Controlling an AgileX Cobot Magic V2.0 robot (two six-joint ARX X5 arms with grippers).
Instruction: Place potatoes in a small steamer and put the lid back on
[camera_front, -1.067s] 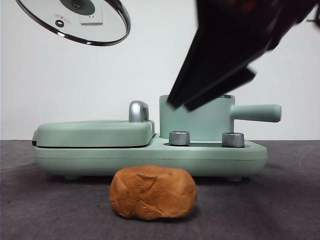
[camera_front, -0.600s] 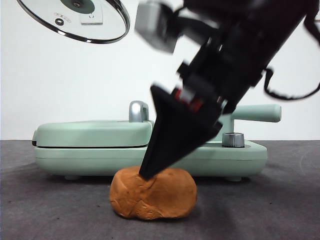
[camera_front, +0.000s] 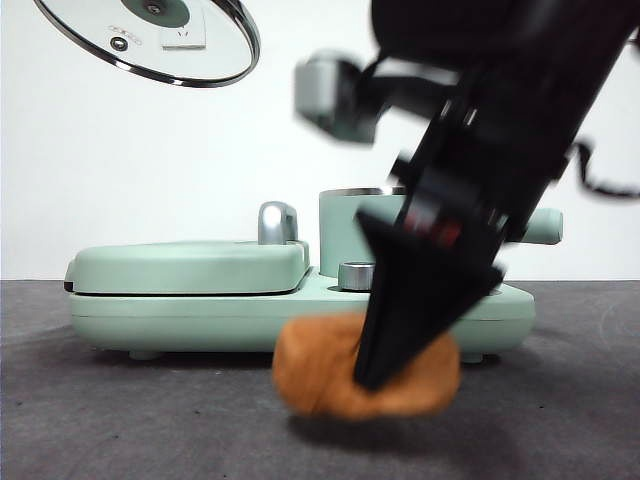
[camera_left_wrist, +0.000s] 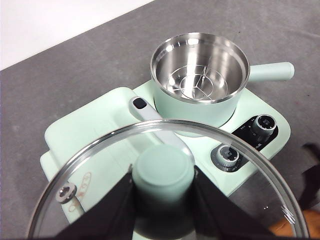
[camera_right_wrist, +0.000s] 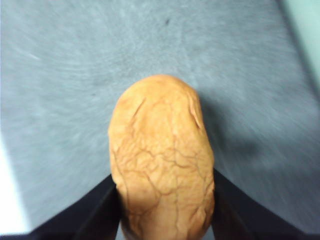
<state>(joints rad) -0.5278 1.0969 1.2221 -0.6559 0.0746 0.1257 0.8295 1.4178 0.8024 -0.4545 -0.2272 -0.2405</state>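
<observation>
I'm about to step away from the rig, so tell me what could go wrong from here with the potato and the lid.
The right gripper pinches the potato around its middle, but it could still slip or swing free on the way up.

The potato looks narrower than the small steamer, but it may still catch on the steel rim.

The left gripper holds the lid by its knob, tilted, high above the appliance; a slip would drop glass.
</observation>
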